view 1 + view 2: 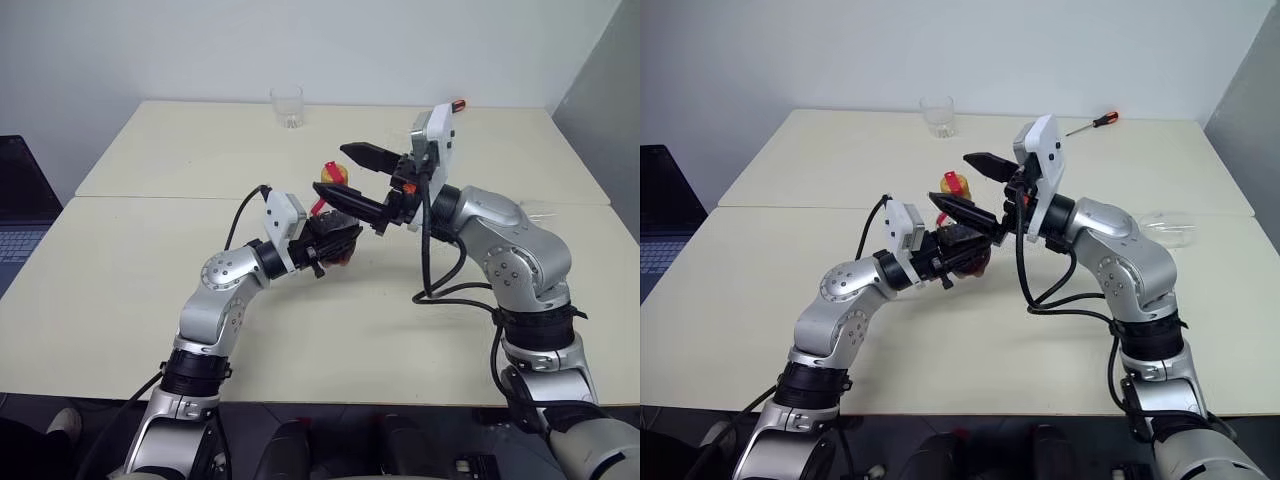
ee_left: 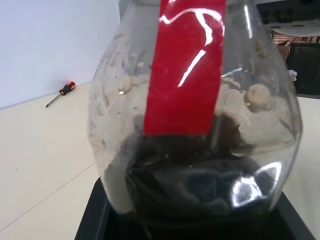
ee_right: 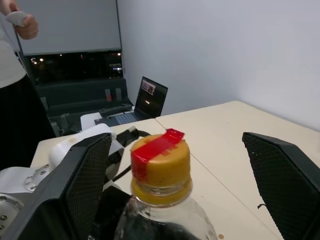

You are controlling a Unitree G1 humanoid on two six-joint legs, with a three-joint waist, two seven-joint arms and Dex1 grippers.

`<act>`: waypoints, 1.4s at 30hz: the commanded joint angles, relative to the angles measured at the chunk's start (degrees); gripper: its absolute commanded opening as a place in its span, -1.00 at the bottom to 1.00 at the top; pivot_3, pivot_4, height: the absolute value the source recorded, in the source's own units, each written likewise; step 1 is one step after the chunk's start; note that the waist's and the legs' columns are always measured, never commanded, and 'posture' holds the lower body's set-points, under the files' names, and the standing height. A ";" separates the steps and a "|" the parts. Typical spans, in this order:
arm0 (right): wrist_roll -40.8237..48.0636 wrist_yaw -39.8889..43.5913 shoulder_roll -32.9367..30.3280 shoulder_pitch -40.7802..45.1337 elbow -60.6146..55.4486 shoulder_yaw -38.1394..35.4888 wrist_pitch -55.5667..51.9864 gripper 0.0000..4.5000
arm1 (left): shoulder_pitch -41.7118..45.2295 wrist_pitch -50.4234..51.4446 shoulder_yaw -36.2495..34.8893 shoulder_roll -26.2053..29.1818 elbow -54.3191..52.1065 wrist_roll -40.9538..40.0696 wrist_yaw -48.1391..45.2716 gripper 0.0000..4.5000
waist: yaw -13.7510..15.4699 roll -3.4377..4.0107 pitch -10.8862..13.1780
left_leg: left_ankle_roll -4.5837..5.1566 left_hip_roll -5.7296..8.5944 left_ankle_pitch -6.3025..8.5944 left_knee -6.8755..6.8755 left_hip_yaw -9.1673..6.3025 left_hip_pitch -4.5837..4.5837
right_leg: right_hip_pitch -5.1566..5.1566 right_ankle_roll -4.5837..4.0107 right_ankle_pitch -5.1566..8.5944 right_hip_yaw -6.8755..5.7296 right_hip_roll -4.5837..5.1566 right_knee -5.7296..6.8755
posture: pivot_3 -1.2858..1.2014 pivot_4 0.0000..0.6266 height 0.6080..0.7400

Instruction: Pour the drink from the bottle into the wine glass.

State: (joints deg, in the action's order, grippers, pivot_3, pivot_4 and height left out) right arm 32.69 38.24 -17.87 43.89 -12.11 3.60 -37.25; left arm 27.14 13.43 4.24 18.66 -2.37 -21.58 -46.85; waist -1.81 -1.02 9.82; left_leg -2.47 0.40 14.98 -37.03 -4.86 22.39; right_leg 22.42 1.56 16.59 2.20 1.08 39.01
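Close to the robot, near the middle of the table (image 1: 120,300), the left gripper (image 1: 335,240) is clenched tight on the bottle (image 1: 336,215). It holds the round body low down, and the bottle stands up out of the fingers. The left wrist view looks right at the clear belly of the bottle, with a red strip (image 2: 182,65) running down it. The drink (image 2: 200,185) is dark and sits low in the bottle.

Up at the top of the bottle is the yellow cap (image 3: 161,162), with red tape across it. The right gripper (image 1: 362,183) comes in from about 2 o'clock of the bottle. Its two black fingers are spread wide apart, one on each side of the cap. They do not touch the cap, and they hold nothing.

Farther off, at about 3 o'clock and well apart from the bottle, the wine glass (image 1: 1168,228) lies on its side on the table.

Far back at 12 o'clock, near the far edge, stands a short clear tumbler (image 1: 287,107). At about 1 o'clock, also far back, lies a screwdriver (image 1: 1092,123) with an orange handle.

At 9 o'clock, off the table, sits a laptop (image 1: 20,215). A person (image 3: 15,75) stands to the left of it in the right wrist view.
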 commanded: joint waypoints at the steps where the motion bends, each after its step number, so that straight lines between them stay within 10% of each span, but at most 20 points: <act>1: -0.56 0.30 -0.77 0.80 -0.97 -0.91 1.57 0.98 | 0.43 -1.27 -0.83 -0.20 -3.18 -0.89 0.00 -0.19 | 0.00 0.00 0.00 | 0.00 0.00 0.00 0.00 0.00 0.00 | 0.00 0.00 0.00 0.00 0.00 0.00 | 0.03 -0.52 1.00; 42: 10.42 -2.08 -1.44 0.68 -6.60 -3.81 -7.30 0.98 | 1.14 -2.21 -0.57 -1.11 -1.55 -0.45 -0.42 -0.19 | -0.01 0.00 0.00 | 0.00 0.00 0.00 0.00 0.00 0.00 | 0.00 0.00 0.00 0.00 0.00 0.00 | 0.03 -0.52 1.00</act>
State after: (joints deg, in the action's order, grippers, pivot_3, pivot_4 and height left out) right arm 42.12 36.63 -19.65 42.94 -18.09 0.19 -44.99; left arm 27.22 12.98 4.30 17.80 -2.32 -21.56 -47.00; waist -1.82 -1.02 9.82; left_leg -2.47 0.40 14.98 -37.02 -4.85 22.39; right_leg 22.41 1.56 16.59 2.20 1.08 39.01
